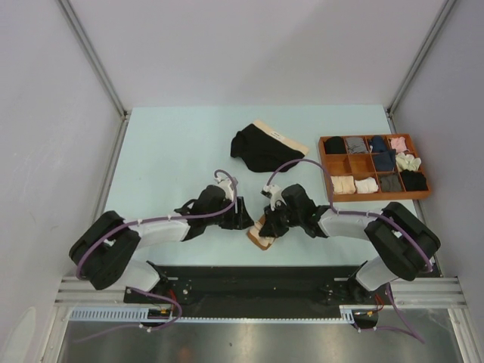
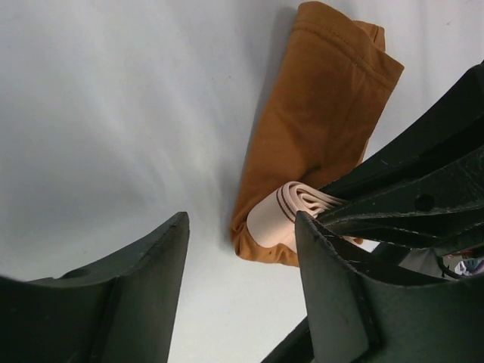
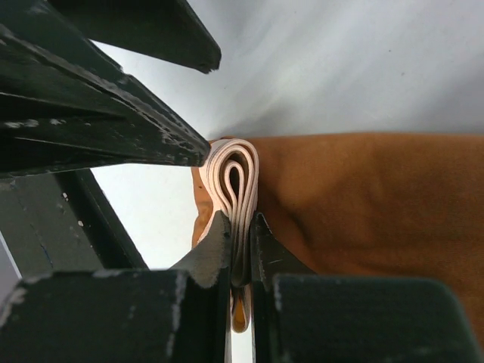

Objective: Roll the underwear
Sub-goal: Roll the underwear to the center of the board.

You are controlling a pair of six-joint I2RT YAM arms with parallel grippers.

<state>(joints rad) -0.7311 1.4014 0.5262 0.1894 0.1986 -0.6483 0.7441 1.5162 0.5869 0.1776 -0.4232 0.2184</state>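
Observation:
The rust-brown underwear (image 1: 262,233) lies folded near the table's front edge, its pale beige waistband coiled at one end (image 2: 274,221). My right gripper (image 3: 240,227) is shut on that coiled waistband (image 3: 236,174); the brown fabric (image 3: 363,204) stretches away to the right. My left gripper (image 2: 242,249) is open and empty, its jaws just beside the waistband end of the brown underwear (image 2: 318,128). The black underwear (image 1: 261,147) lies flat further back, its beige waistband showing. The navy underwear shows in the wooden tray on the table.
A brown wooden compartment tray (image 1: 327,168) with several rolled garments stands at the right. Both arms (image 1: 162,227) meet near the front middle of the pale table (image 1: 174,144). Grey walls enclose the table.

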